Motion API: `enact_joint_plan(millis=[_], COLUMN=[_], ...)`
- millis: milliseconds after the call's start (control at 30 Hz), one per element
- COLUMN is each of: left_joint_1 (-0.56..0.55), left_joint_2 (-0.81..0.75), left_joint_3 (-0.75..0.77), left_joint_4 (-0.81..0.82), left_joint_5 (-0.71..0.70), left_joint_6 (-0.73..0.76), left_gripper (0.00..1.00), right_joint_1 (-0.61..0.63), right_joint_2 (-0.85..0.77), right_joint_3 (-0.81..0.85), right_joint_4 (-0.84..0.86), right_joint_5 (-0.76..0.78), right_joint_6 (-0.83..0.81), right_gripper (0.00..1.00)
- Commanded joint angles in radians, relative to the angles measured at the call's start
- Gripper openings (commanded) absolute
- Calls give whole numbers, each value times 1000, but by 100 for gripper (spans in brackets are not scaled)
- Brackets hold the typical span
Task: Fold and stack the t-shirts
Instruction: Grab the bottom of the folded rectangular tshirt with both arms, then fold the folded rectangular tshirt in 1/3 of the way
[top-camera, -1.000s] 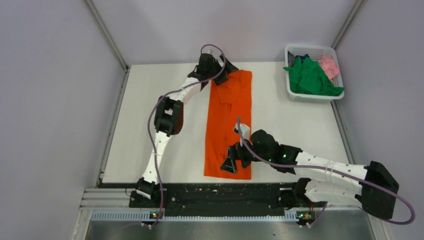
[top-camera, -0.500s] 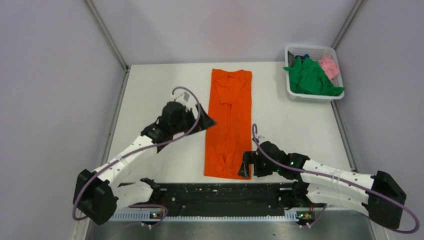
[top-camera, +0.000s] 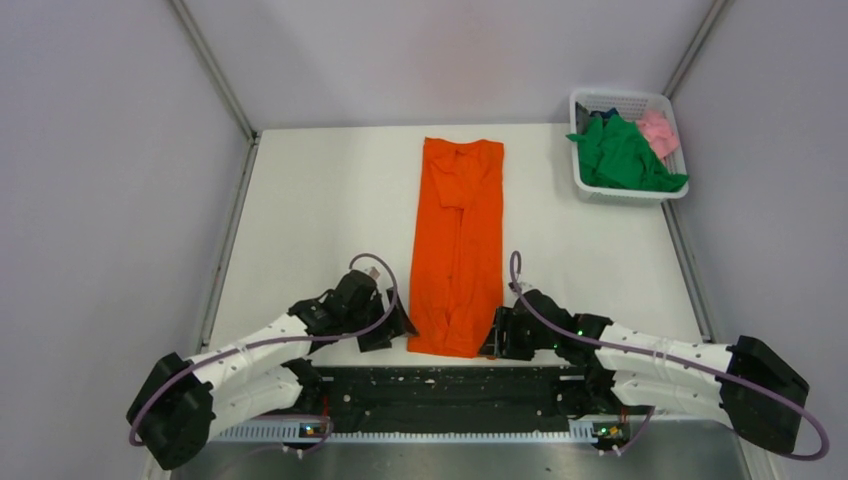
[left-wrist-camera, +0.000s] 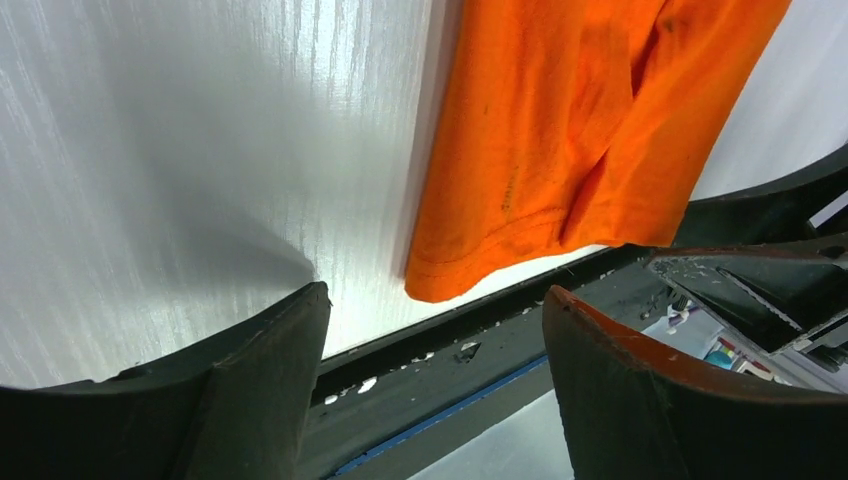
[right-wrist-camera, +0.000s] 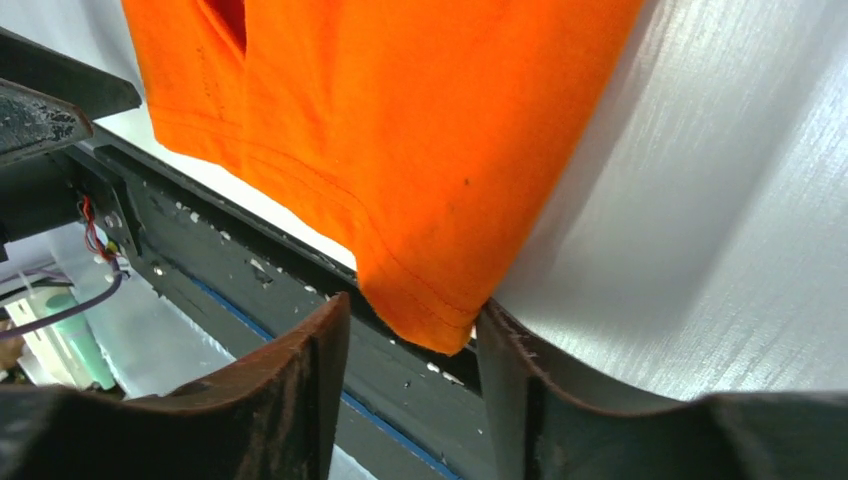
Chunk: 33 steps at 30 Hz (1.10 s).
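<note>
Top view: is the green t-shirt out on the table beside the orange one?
No, the green t-shirt lies in the white basket at the far right corner, apart from the orange t-shirt.

in the basket (top-camera: 620, 94), the green t-shirt (top-camera: 622, 158) covers part of the pink t-shirt (top-camera: 659, 131).

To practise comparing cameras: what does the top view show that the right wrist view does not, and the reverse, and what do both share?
Top only: the whole orange shirt as a long strip, and the basket holding the green shirt and pink shirt. Right wrist only: the hem stitching up close, its corner between the right fingers. Both: the orange shirt on the white table.
</note>
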<state>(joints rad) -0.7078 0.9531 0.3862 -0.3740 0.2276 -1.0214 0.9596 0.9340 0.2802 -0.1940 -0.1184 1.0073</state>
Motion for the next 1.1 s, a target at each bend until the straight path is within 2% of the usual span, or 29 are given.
enact_joint_plan(millis=[0,233,300,367,667,767,867,1067], left_joint_1=[-9,-10,-12,-16,-37,-43,-48,-55], left_joint_2=[38,163,196,218,218,219,188,68], left_joint_3=[-25,-32,-30,-33,-44,-44,-41,-57], left_joint_4=[86,184,213,217,184,177,141,83], left_joint_5=[0,28,50,57,53,63,71,111], left_joint_6=[-38,-38,-39,-38,-29,-32,-31,-44], left_gripper=[80,59,45,38,22,0,0,0], right_joint_1=[-4,-3,-4,-3,-3,-3,-3,78], right_joint_2=[-1,-35,-34,-30,-10,-6,-11,-44], right_joint_3=[-34,-28,-30,-29,-9,-9,-12,-14], right_joint_4=[-41,-103,-105,-105,-101,-101,-103,-109], right_joint_5=[40,62,64,66,66,50,10,-27], right_joint_6=[36,34,34,37,32,23,3,26], right_gripper=[46,35,33,30,21,12,0,0])
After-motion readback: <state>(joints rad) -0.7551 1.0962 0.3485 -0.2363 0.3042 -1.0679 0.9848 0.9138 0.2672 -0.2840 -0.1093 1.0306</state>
